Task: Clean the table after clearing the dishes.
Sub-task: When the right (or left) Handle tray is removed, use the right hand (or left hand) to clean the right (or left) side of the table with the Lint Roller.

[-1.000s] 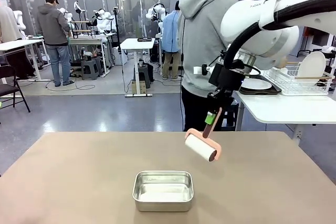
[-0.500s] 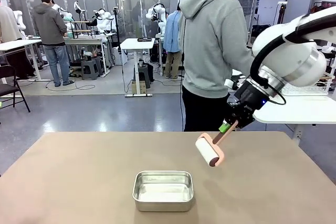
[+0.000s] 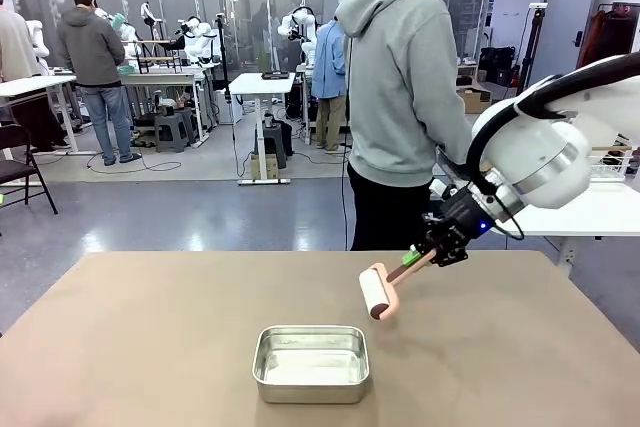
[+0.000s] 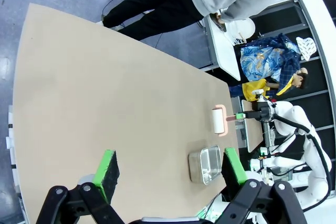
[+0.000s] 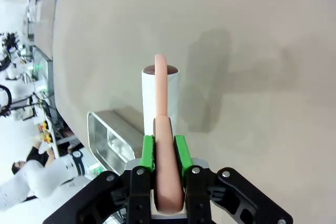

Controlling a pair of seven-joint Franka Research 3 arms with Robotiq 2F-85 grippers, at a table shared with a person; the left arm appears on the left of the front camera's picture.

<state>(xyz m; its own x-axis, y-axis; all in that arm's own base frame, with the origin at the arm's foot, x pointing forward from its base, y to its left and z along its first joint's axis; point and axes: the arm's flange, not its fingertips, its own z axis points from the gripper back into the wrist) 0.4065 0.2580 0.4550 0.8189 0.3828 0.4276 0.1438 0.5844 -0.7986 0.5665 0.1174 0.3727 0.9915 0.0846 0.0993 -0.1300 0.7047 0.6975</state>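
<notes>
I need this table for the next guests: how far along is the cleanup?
Done: clearing looks finished, the table bears just a steel pan. In hand: the right gripper is shut on a lint roller, held low over the tabletop. Left: probably the rolling itself. The left gripper is open and empty.

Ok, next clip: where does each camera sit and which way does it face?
Front view: fixed on the robot's side, looking across the table at the person; the right arm enters from the right, right gripper holding a lint roller.
Left wrist view: high up, looking down along the left gripper, jaws open, at the table.
Right wrist view: looking down along jaws shut on the roller's handle.
Shared: all three show the roller and steel pan.
</notes>
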